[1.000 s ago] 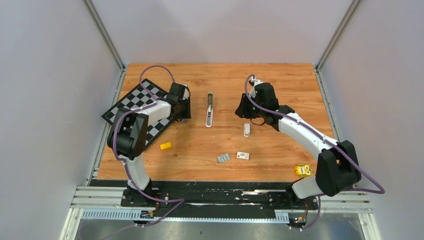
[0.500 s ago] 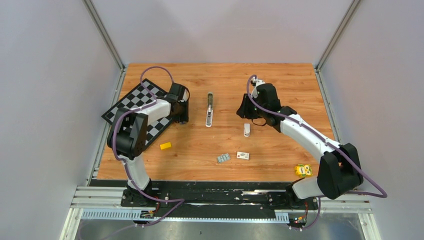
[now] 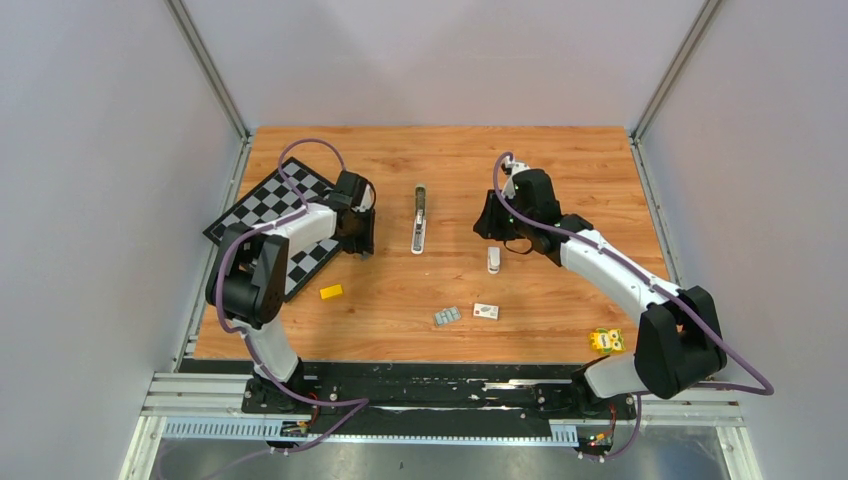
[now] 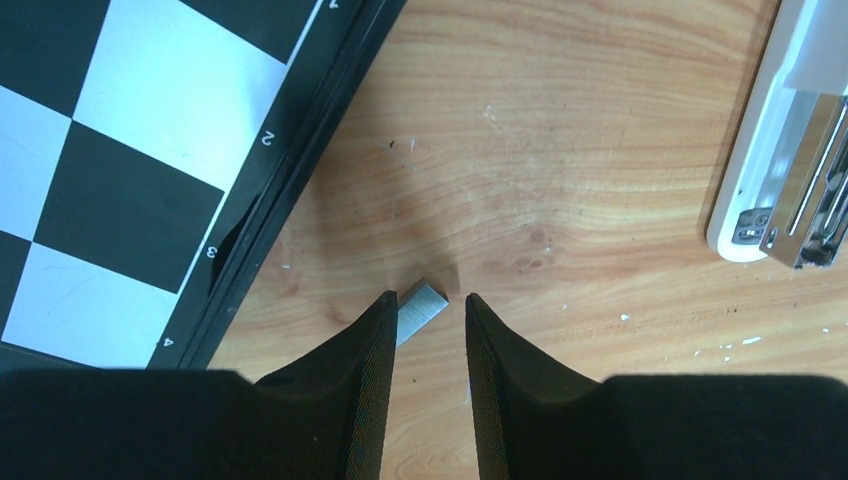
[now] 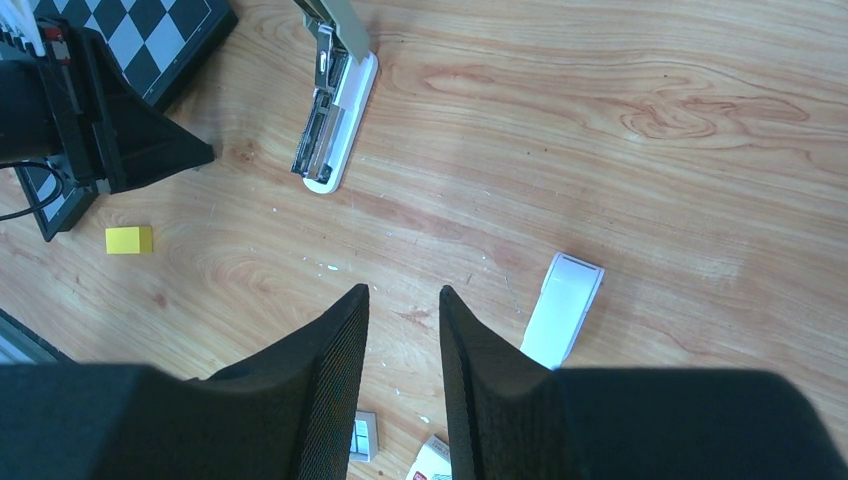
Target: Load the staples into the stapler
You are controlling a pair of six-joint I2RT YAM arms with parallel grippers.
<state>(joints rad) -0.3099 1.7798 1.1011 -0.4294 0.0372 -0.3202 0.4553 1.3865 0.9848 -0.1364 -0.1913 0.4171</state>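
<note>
The stapler (image 3: 419,220) lies opened out flat on the table's middle, its metal channel showing; it is also in the left wrist view (image 4: 790,150) and the right wrist view (image 5: 335,120). A short silvery staple strip (image 4: 420,310) lies on the wood just beyond my left gripper's tips, partly behind its left finger. My left gripper (image 4: 428,297) is open with a narrow gap, low over the table beside the chessboard, left of the stapler (image 3: 358,238). My right gripper (image 5: 403,290) is open and empty, right of the stapler (image 3: 490,225).
A chessboard (image 3: 262,212) lies at the left, its edge close to my left gripper (image 4: 290,190). A yellow block (image 3: 331,292), a small grey tray (image 3: 446,316), a tiny white box (image 3: 486,311) and a white oblong piece (image 3: 493,260) lie nearer. A yellow-green item (image 3: 605,341) sits front right.
My left gripper has shifted slightly toward the near side, by the chessboard's edge. The right arm has barely moved. The stapler has not moved.
</note>
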